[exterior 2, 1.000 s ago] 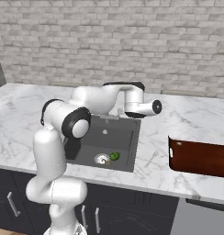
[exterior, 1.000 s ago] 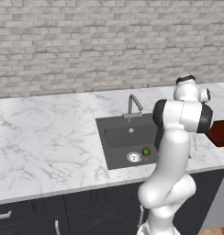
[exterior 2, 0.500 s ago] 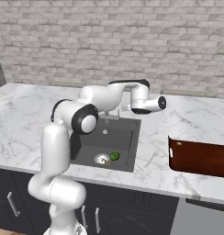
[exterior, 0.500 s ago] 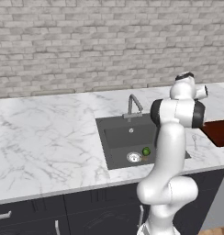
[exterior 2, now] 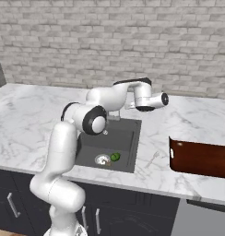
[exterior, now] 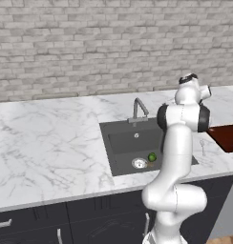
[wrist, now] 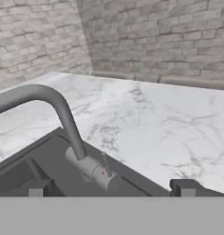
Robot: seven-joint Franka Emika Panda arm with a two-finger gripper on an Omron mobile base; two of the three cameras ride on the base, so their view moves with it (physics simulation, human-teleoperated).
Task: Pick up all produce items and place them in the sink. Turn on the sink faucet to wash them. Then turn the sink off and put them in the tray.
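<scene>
The gripper (wrist: 109, 187) stood wide open and empty, just beside the faucet (wrist: 63, 119). The green fruit (exterior: 152, 157) lay inside the sink (exterior: 125, 143), next to the drain (exterior: 139, 163). The tray (exterior 2: 199, 159) sat on the tabletop (exterior: 47, 138), right of the sink.

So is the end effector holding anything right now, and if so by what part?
Nothing is held. The end effector stands open and empty above the sink faucet; the green fruit lies in the sink.

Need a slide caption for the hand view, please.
Open gripper hovering at the sink faucet, its handle just ahead, above the dark sink and marble counter.
</scene>
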